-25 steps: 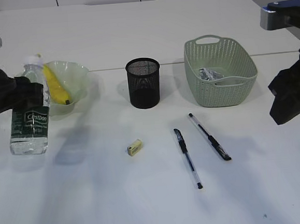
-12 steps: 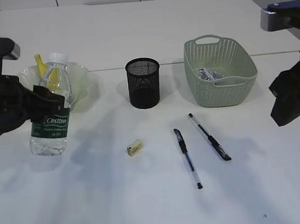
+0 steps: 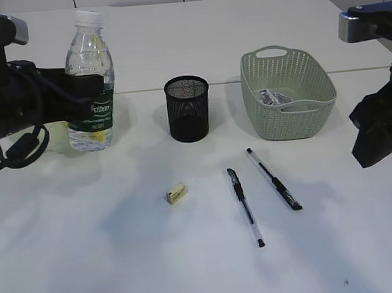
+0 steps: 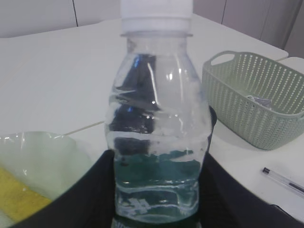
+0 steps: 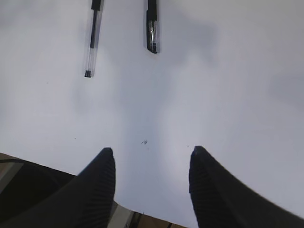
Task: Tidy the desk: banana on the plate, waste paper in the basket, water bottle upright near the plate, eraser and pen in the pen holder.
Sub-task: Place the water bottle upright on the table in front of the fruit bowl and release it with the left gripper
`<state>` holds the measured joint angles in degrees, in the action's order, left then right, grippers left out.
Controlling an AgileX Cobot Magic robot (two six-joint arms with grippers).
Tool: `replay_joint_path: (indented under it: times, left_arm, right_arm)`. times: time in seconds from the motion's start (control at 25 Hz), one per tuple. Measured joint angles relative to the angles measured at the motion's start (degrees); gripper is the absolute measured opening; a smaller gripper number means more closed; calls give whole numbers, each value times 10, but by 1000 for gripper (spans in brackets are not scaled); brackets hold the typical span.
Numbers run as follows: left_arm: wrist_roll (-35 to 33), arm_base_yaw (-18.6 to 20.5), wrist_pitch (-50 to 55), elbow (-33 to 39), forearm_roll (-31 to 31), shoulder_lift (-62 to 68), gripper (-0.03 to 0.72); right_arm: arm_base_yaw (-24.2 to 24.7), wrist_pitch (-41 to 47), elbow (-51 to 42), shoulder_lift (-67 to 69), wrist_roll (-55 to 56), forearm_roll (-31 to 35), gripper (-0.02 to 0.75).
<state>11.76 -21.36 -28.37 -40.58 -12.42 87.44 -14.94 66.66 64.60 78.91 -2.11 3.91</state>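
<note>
The water bottle [image 3: 90, 73] is held upright in the air, in front of the plate's right part in the exterior view, with my left gripper [image 3: 82, 86] shut on its green-labelled middle. In the left wrist view the bottle [image 4: 156, 123] fills the middle between the dark fingers [image 4: 95, 194], and the banana [image 4: 19, 202] lies in the plate [image 4: 42, 159]. The eraser [image 3: 176, 192] and two pens [image 3: 245, 207] [image 3: 273, 179] lie on the desk. The waste paper [image 3: 273, 97] is in the basket [image 3: 296, 121]. My right gripper [image 5: 152, 156] hovers open and empty above the desk at the right.
The pen holder [image 3: 188, 108] stands between the plate and the basket [image 4: 256, 102]. My left arm hides most of the plate in the exterior view. The right wrist view shows both pens' ends [image 5: 92, 40] [image 5: 152, 28] and the desk's near edge below the fingers.
My left gripper has carried the bottle rightward and away from the front, from beside the plate's left to in front of its right part in the exterior view. The right arm has hardly moved.
</note>
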Motion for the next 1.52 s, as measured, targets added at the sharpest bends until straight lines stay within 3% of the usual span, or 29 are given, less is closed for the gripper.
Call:
replay_joint_path:
  times: [0.84,1.52]
  left_arm:
    - [2,0,-268,0,-28,198,332]
    - [-34,40,-333,-2,-11,299,332]
  right_arm:
    - [0,3,0,0,4,0,375]
    - [0,3,0,0,4,0,375]
